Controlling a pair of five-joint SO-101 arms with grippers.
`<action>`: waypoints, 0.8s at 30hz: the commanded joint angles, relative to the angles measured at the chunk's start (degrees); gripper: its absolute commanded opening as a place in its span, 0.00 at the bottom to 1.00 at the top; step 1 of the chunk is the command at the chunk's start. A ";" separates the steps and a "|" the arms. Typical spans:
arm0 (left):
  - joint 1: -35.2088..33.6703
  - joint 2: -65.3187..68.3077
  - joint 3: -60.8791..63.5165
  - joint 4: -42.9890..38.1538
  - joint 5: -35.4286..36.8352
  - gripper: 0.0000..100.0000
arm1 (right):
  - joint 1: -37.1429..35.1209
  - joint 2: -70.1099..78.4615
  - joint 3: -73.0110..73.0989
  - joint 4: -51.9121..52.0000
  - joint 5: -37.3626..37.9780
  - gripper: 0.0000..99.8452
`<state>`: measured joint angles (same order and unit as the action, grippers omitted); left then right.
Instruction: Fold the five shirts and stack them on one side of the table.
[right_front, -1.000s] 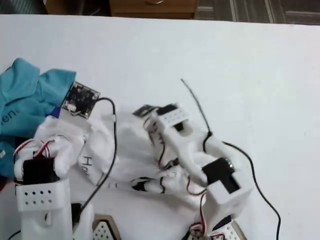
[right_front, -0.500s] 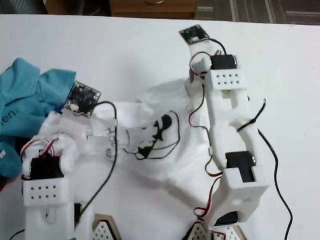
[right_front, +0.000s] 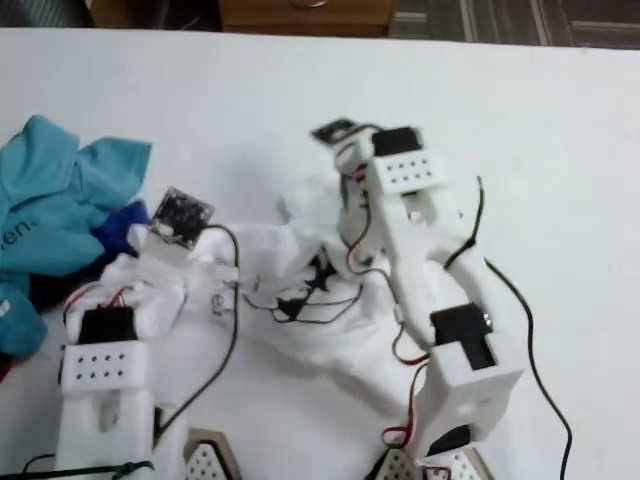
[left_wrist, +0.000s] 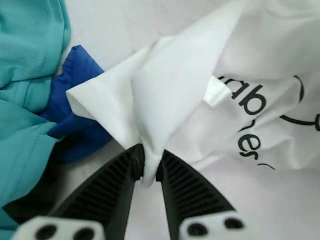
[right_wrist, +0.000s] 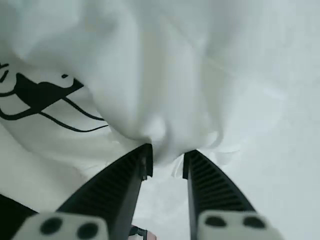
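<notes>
Right gripper (right_wrist: 167, 156) drawn back nearer, white shirt (right_front: 335, 340) bunched, left gripper (left_wrist: 149, 159) pinching it

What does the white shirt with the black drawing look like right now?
The white cloth shirt is crumpled and not yet folded, lying on the white table between both arms. It bears a black line drawing and black letters. The left gripper pinches one bunched corner; the right gripper grips another fold. One edge touches a dark blue cloth.

The white shirt (right_front: 330, 340) carries a black line graphic and black lettering, the teal shirt (right_front: 60, 200) dark lettering; the dark blue shirt (right_front: 125, 222) is solid, the desk (right_front: 200, 100) white.
</notes>
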<state>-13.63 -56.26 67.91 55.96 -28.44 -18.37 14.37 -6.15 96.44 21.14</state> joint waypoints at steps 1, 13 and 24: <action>-0.35 -0.18 -0.40 1.85 -1.41 0.03 | -0.75 -7.60 -0.88 1.01 1.41 0.10; -0.44 -0.26 -0.57 6.33 -3.78 0.03 | 2.42 -0.92 -14.95 -21.76 -7.82 0.11; -0.44 -0.35 -0.84 9.05 -3.87 0.03 | -2.24 37.93 -42.37 -19.12 -8.53 0.11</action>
<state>-13.45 -56.26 67.91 64.48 -31.60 -19.25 45.67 -38.15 73.14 12.97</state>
